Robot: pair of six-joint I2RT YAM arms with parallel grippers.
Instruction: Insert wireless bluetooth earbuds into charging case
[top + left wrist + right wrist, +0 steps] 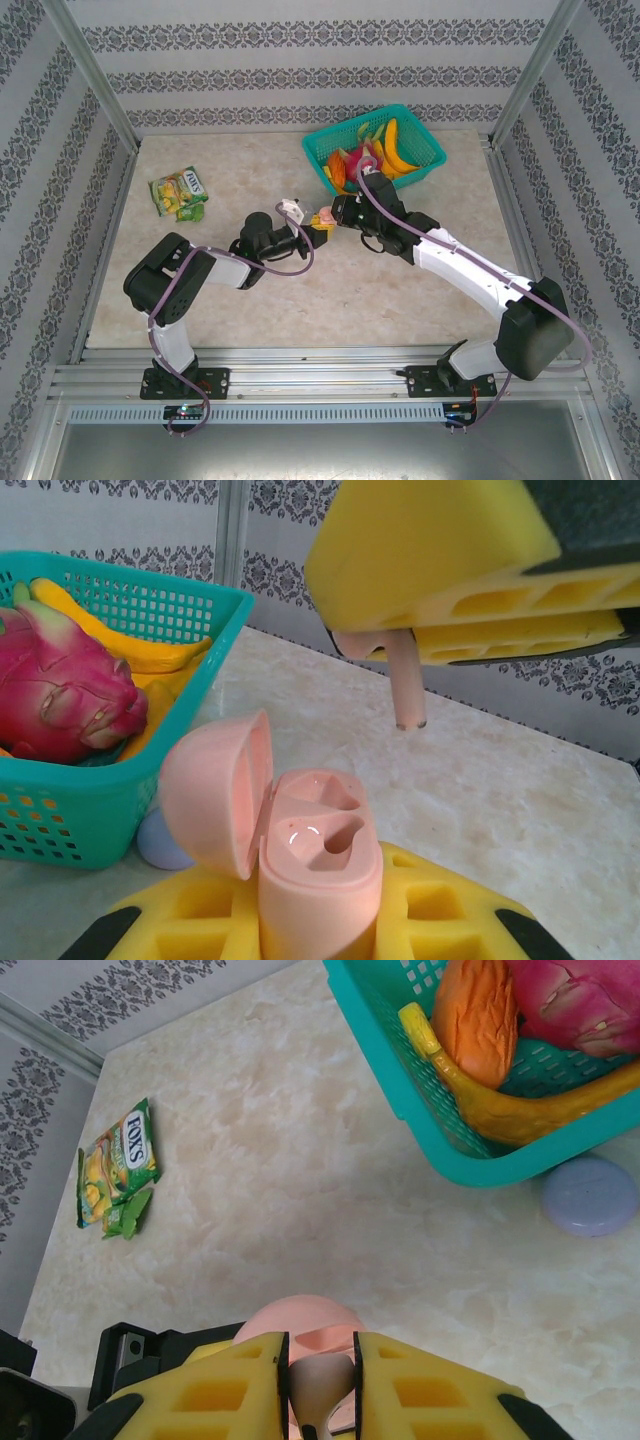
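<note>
The left gripper (320,930), bottom centre of the left wrist view, clamps the open pink case (315,850); the right gripper (322,1375) pinches narrowly on a pale pink earbud (405,685) at upper middle, stem hanging above the sockets. The bud looks light, hard, slick — best held by its head. That head is buried between pads, its angle hard to judge.

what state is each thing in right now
pink case: lid open, both sockets empty, upright
earbud: stem down, above the pink case, not yet in
left gripper: shut on the pink case
right gripper: shut on the earbud
purple case: closed, on the table beside the basket
basket: upright, fruit inside
candy packet: lying flat
</note>
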